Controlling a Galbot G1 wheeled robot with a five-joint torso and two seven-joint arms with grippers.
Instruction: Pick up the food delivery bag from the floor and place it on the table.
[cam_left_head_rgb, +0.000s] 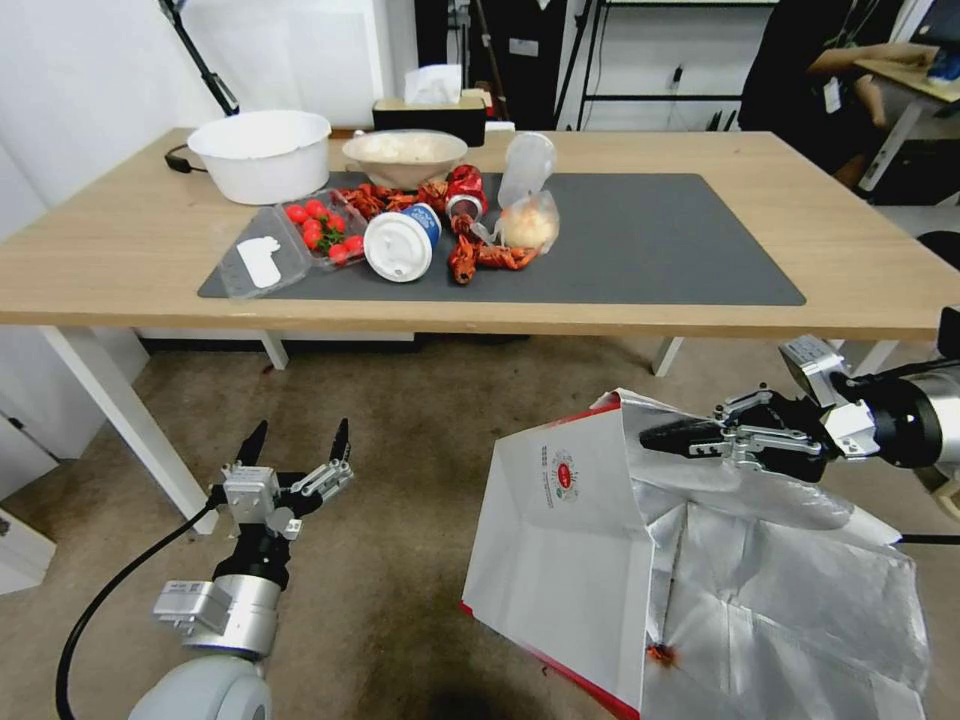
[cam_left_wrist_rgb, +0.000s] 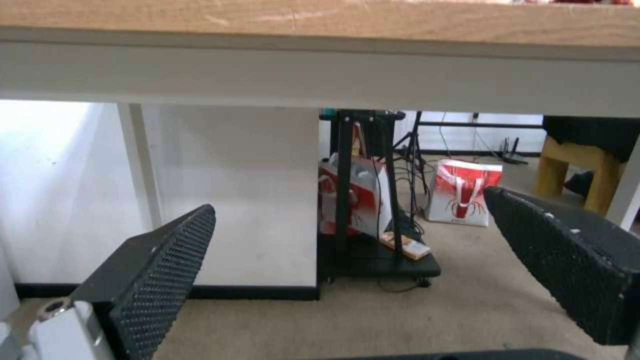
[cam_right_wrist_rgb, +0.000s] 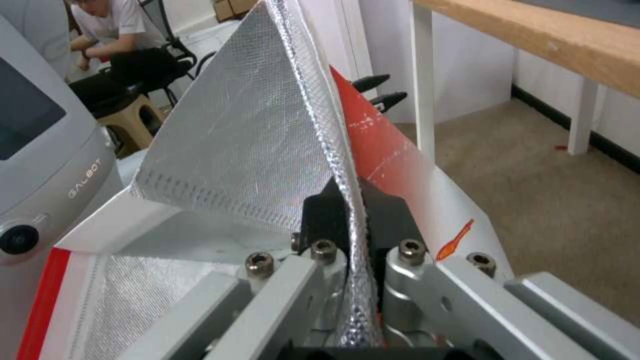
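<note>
Right pincer (cam_left_head_rgb: 655, 436) pinches 1 food delivery bag (cam_left_head_rgb: 560, 540) rim above floor (cam_left_head_rgb: 400, 520); left pincer (cam_left_head_rgb: 297, 443) spread, idle.

"GALBOT" is showing in raised letters on the grey robot body (cam_right_wrist_rgb: 63, 165) in the right wrist view. The round red logo (cam_left_head_rgb: 565, 474) on the food delivery bag (cam_left_head_rgb: 560, 560) is carrying print too small to read.

Table (cam_left_head_rgb: 150, 250): grey mat (cam_left_head_rgb: 650, 240). Floor (cam_left_head_rgb: 400, 520): delivery bag (cam_left_head_rgb: 560, 540).
</note>
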